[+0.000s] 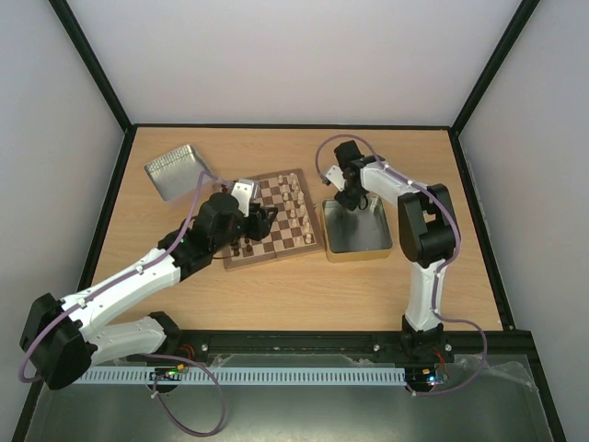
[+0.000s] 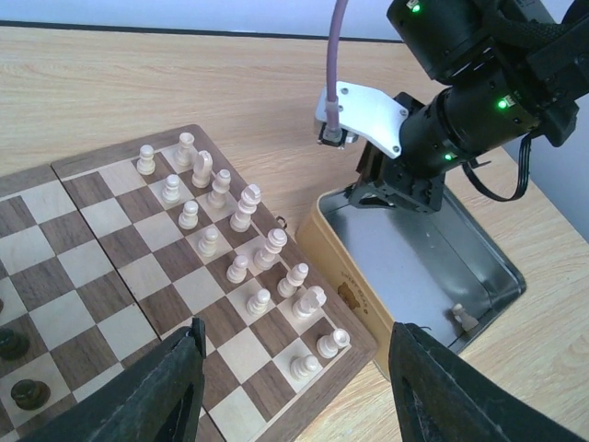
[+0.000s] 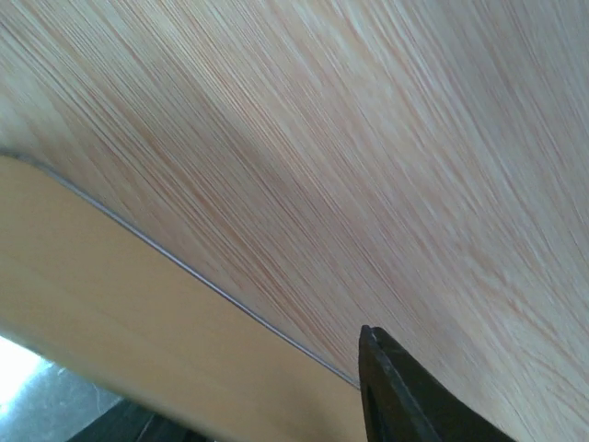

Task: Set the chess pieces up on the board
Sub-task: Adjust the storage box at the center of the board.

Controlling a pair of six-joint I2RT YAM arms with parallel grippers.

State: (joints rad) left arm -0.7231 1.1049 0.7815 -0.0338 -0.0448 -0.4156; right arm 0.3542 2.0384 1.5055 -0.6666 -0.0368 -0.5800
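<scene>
The board (image 1: 293, 241) lies at mid-table. Several cream chess pieces (image 1: 293, 198) stand in two rows along its right side, seen close in the left wrist view (image 2: 248, 210). One cream pawn (image 2: 463, 318) lies in the open tin (image 1: 357, 241). My left gripper (image 1: 259, 224) hovers over the board's near left part, open and empty, with its fingers (image 2: 156, 387) spread wide. My right gripper (image 1: 343, 193) reaches down at the tin's far left corner. Both of its fingers (image 3: 405, 396) show in the right wrist view.
Dark pieces (image 2: 14, 345) stand on the board's left side. The gold-walled tin (image 2: 363, 304) sits against the board's right edge. A second metal tin (image 1: 175, 170) lies at the far left. The right wrist view shows the tin wall (image 3: 110, 304) and the wooden table (image 3: 368, 138).
</scene>
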